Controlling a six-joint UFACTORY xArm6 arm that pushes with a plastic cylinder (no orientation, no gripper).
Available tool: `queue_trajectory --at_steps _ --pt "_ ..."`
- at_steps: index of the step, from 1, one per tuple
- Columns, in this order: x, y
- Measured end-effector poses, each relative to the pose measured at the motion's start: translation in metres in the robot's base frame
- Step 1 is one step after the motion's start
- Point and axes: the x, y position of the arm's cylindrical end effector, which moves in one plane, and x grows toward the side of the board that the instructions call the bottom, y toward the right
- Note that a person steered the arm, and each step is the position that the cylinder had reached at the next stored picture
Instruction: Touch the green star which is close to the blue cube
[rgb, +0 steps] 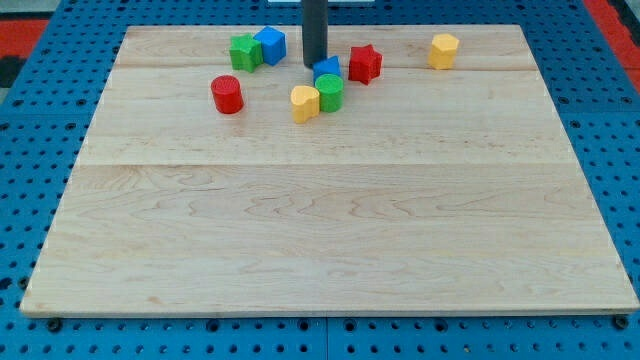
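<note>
A green star (244, 51) sits near the view's top, left of centre, touching a blue cube (271, 44) on its right. My rod comes down from the view's top, and my tip (314, 66) rests on the board just right of the blue cube, apart from the green star. The tip is right against a second blue block (329, 69), whose shape I cannot make out.
A green cylinder (330, 92) and a yellow block (305, 102) sit just below the second blue block. A red star (365, 63) is to its right, a yellow block (444, 50) further right, and a red cylinder (227, 94) below the green star.
</note>
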Motion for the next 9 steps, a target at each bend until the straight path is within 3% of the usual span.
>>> queue_trajectory --at_steps 1,3,4,5,6,7,8,9 --pt "0.072 0.019" --pt "0.104 0.01" --pt "0.144 -0.006" --pt "0.161 -0.096" --pt "0.114 -0.202" --pt "0.041 -0.253" --pt "-0.01 -0.23" --pt "-0.04 -0.147"
